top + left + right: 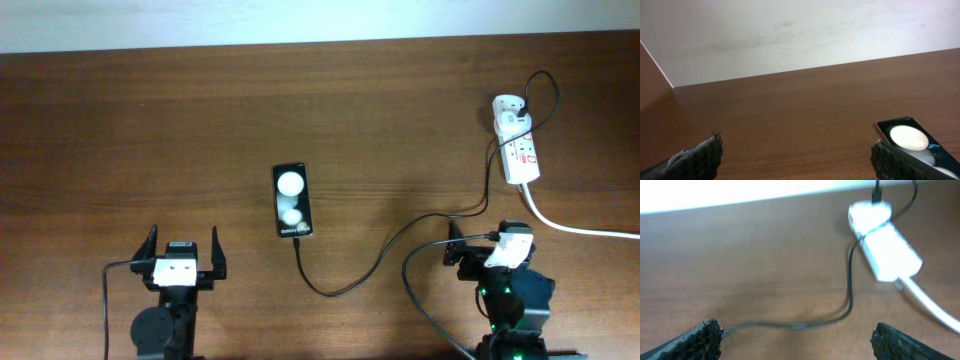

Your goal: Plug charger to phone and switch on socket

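Left end effector (184, 240) and right end effector (795, 336): fingers wide apart, empty.
The phone (293, 201) lies on the counter (100, 120), lettering begins "Galaxy"; the charger (350, 285) tip meets its near end; the socket (518, 150) sits far right.

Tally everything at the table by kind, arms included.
arms: 2, ending in the left claw and the right claw, both open
phone: 1
charger: 1
socket: 1
total: 5
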You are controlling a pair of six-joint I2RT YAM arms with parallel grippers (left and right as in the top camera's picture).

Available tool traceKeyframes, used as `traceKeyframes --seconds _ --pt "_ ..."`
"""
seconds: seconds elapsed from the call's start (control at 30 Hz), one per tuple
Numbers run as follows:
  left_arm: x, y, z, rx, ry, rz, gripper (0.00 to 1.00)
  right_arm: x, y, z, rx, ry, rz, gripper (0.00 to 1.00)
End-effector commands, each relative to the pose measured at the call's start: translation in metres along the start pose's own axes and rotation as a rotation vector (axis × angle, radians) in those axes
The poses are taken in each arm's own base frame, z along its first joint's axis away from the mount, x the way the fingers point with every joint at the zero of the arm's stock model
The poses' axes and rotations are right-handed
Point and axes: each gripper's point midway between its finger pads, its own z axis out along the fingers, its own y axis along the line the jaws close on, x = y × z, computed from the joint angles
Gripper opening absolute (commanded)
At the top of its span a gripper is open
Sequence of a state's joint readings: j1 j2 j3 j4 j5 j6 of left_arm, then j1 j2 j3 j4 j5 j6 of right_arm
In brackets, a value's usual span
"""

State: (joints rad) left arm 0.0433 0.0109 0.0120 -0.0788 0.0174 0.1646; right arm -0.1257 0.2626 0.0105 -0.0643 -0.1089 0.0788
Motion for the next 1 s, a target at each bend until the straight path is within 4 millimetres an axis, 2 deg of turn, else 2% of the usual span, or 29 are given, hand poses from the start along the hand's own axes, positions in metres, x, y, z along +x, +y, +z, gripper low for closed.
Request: traceKeyframes --seconds 0.0,0.07,0.2,0.33,0.97 --pt "0.002 0.001 0.000 -0.010 0.004 0.010 0.99 -0.014 -0.001 -0.005 0.008 -0.069 0.001 0.99" --pt "0.002 0.001 0.000 -0.010 0.004 0.010 0.99 -0.027 -0.001 -0.010 0.011 -0.130 -0.008 0.99" --pt "0.002 0.001 0.000 -0.009 0.004 0.010 0.99 -0.050 0.003 -0.021 0.012 -0.243 -0.156 0.99" --pt "0.002 0.001 0.000 -0.010 0.004 0.010 0.99 -0.051 0.006 -0.022 0.002 -0.246 -0.224 0.99" --pt "0.002 0.001 0.000 -0.009 0.004 0.010 0.99 -0.051 0.006 -0.022 0.003 -0.247 -0.224 0.99"
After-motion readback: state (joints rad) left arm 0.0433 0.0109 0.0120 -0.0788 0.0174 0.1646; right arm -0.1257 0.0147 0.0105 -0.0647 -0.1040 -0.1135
